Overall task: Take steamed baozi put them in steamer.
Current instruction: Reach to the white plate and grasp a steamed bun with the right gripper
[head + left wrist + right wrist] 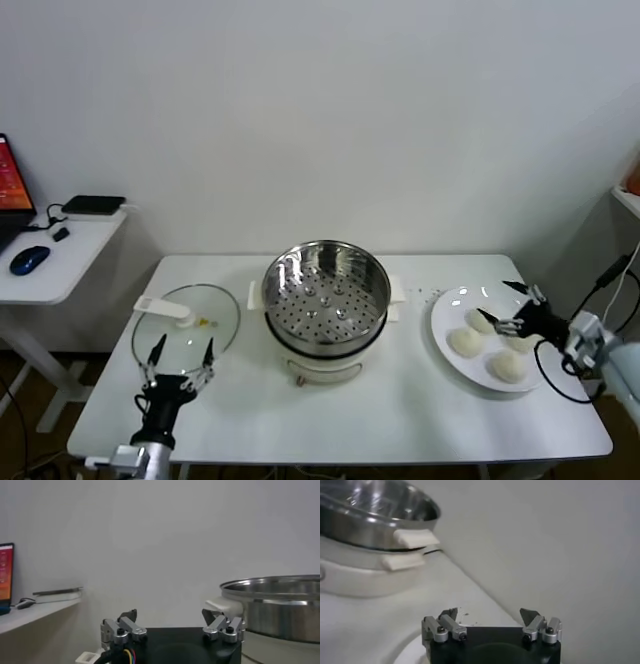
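White wall backs a white table (400, 420) with the steamer (326, 290) at its middle, its perforated tray bare. On the table's right side sits a white plate (447, 310) holding four steamed baozi (466, 342), clustered close together. The right gripper (508, 306) hovers over the plate's far part, well above the buns, jaws spread wide and holding nothing. On the left lies a glass lid (186, 328) with a white handle, flat on the table beside the steamer. The left gripper (181, 352) rests over the lid's near edge, jaws wide and empty. Farther left stands a side desk (55, 265) with a blue mouse (29, 259).
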{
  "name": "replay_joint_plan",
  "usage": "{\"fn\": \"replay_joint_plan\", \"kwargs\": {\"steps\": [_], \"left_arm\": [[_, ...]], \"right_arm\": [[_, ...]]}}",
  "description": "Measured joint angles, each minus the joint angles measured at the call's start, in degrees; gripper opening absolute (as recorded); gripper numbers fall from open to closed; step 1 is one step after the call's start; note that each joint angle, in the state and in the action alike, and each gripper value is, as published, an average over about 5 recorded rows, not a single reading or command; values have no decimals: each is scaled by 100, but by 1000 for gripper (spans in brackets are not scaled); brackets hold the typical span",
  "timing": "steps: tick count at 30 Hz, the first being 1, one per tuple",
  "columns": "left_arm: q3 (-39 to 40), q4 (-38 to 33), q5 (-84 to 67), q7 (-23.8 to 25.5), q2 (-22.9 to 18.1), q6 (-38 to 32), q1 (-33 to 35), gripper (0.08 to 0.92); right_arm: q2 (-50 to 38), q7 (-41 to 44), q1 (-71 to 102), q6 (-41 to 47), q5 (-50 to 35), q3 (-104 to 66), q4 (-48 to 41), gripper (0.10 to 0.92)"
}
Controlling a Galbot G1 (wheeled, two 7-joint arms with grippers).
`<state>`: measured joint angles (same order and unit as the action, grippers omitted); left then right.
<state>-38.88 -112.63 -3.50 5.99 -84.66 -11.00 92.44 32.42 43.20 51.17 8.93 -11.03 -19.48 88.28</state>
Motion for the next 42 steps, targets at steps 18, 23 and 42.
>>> {"fn": "replay_joint_plan", "kwargs": {"steps": [18,23,42], "left_arm": [[-15,-21,-18,-3,-116,128,-73,823],[-39,-30,-17,-5,-114,184,-82,823],[-156,-35,-30,-33,-62,268,-97,823]], "right_arm": [[-58,2175,-4597,-1012,1235,4860,-2373,823],[266,2385,-5075,-1304,1559,5442,-3008,823],[1526,2536,-5362,-2022,2548,5646,-4709,823]]}}
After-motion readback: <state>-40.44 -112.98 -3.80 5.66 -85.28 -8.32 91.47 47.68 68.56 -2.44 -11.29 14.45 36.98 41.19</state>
